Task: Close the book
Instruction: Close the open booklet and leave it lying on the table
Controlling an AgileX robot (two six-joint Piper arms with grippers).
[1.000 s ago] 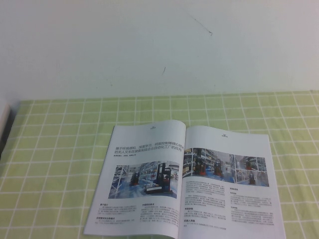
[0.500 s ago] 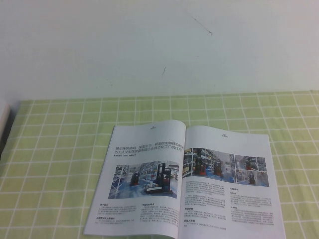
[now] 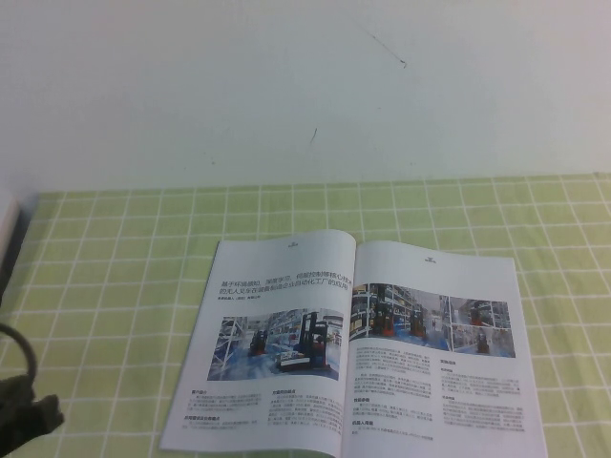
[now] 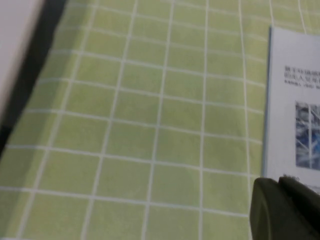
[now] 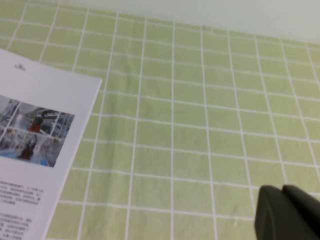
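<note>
1. Book lies open, flat on the cloth.
2. Left gripper is near the left page and right gripper near the right; grip state of either: cannot tell.
3. Step: approach. Next move: lift one page edge and fold it over.

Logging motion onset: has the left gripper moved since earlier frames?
Yes. The left gripper entered the high view's lower-left corner, toward the book; the right gripper stays outside it.

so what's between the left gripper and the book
Only bare checked tablecloth, per the high view; left gripper sits near-left, book centre. Right gripper is right of the book, wrist view only.
</note>
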